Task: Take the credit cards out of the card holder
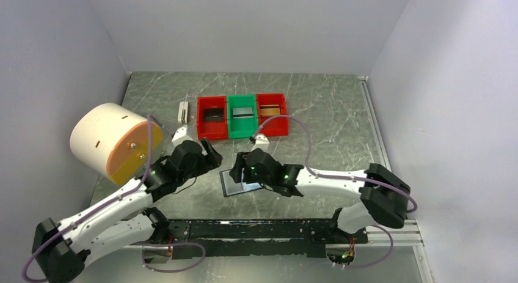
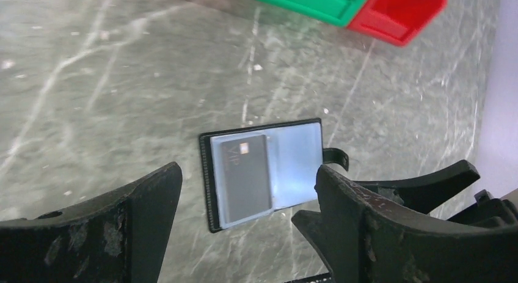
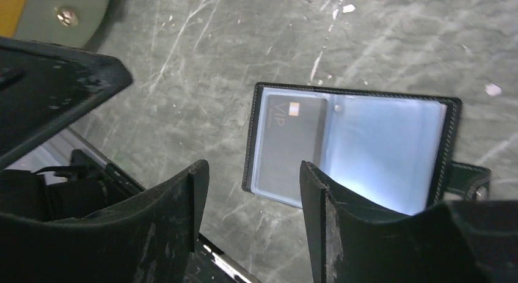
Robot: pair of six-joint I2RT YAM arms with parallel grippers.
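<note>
Here, mid-frame: dark card point(image 3: 287, 142) in open card holder point(image 3: 391, 148), just above parted, empty right gripper point(image 3: 251, 173); wide left gripper point(image 2: 248, 173) seemingly farther.

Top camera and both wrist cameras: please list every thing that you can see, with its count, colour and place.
card holder: one, black with bluish-grey pockets, lying open on the table between the grippers
credit card: one, dark grey, in the holder's pocket away from the snap tab
credit cards in bins: three, dark, grey, tan-orange, one per bin
bins: three, red, green, red, in a row at the far middle
white block: one, white, left of the bins
cylinder: one, cream with orange face, on its side at the left
table: one, grey marbled
left gripper: black, open, to the left of the holder
right gripper: black, open, above the holder
</note>
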